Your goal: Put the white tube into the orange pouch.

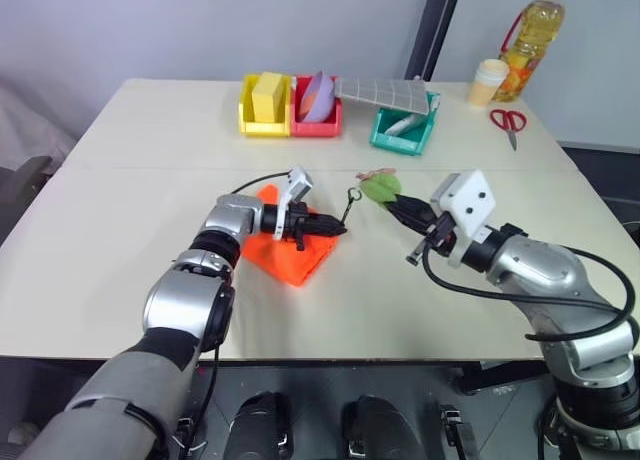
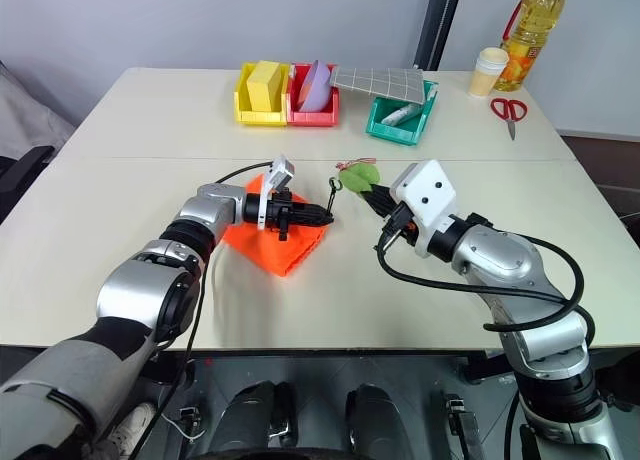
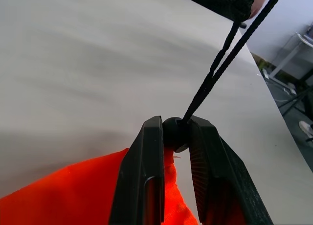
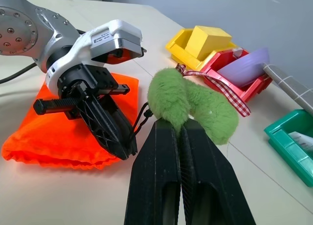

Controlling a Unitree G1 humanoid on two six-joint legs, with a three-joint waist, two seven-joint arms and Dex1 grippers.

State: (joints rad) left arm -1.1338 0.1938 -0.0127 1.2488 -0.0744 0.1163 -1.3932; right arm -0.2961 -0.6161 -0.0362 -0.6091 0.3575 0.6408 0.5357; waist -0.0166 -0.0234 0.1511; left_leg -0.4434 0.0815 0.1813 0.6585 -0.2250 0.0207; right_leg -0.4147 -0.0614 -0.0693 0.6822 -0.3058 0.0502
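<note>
The left hand [image 3: 176, 137] pinches the cord stopper [image 3: 174, 133] at the mouth of the pouch [image 1: 288, 252], which lies mid-desk [image 1: 120, 180]; the right hand [image 4: 180, 129], clamped on the green tag [image 4: 188, 105], holds the cord [image 3: 230, 54] taut, likely to loosen the mouth. A white tube [image 1: 405, 125] sits in the teal bin [image 1: 385, 140] beyond, well apart, with open desk between

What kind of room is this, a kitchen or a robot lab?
Probably a robot lab or test room, not a kitchen. A plain table holds sorting bins, scissors and an oil bottle like practice props, and the grippers work on an orange pouch.
</note>
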